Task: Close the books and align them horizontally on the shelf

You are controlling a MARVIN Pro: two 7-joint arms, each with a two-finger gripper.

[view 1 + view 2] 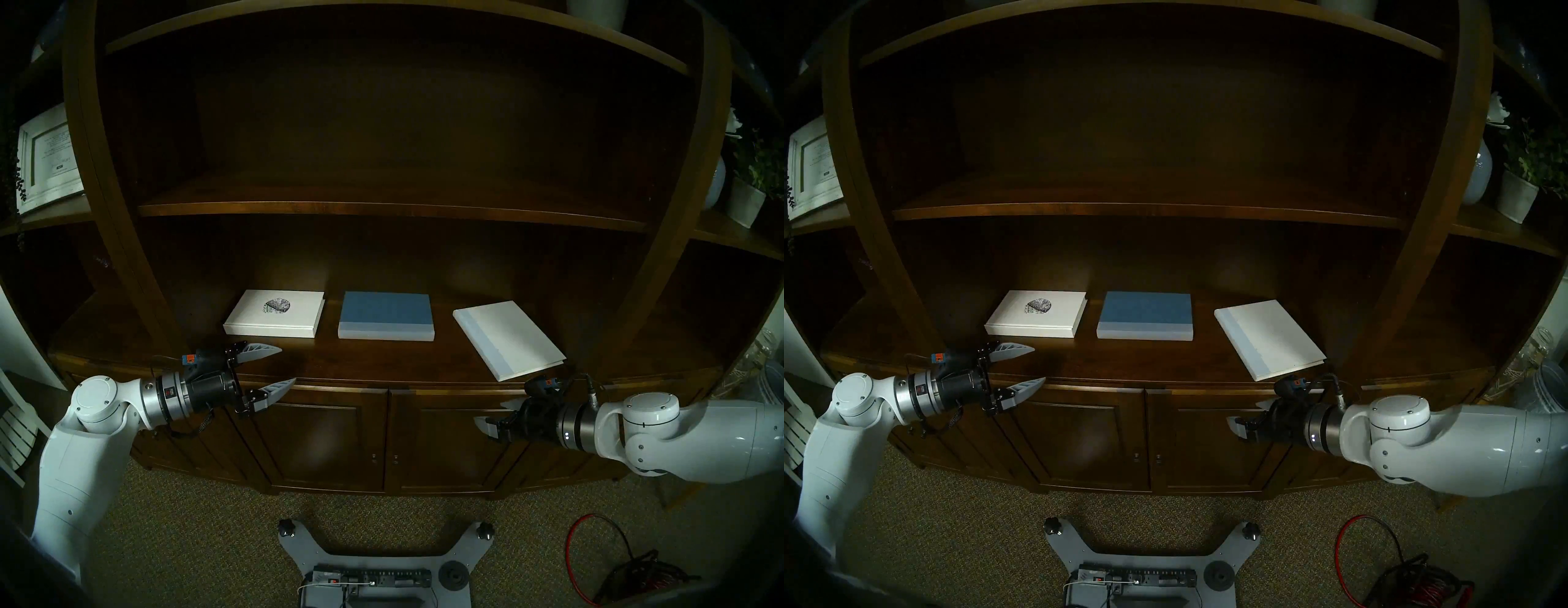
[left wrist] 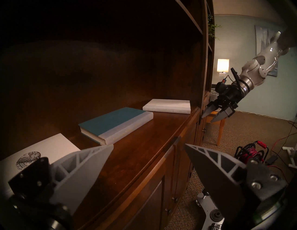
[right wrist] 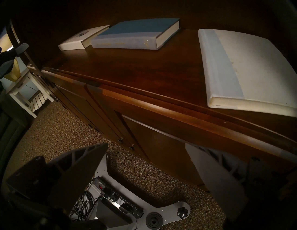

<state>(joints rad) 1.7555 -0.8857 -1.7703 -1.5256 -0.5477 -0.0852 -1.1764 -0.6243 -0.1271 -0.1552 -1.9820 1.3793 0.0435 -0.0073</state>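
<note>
Three closed books lie flat in a row on the dark wooden shelf (image 1: 382,361). The white book with the speckled emblem (image 1: 275,313) is at the left and the blue book (image 1: 386,316) in the middle, both square to the front edge. The plain white book with the pale-blue spine (image 1: 509,339) lies turned diagonally at the right, its near corner close to the edge. My left gripper (image 1: 287,365) hovers open at the shelf's front edge, just in front of the emblem book (image 2: 48,149). Below the edge, near the plain white book (image 3: 250,64), my right gripper (image 1: 490,412) is open and empty.
A thinner upper shelf board (image 1: 382,208) roofs the bay. Panelled cabinet doors (image 1: 322,433) stand below the shelf. A framed picture (image 1: 46,157) sits in the left bay and a potted plant (image 1: 751,191) in the right. My base (image 1: 373,564) and a red cable reel (image 1: 628,581) are on the carpet.
</note>
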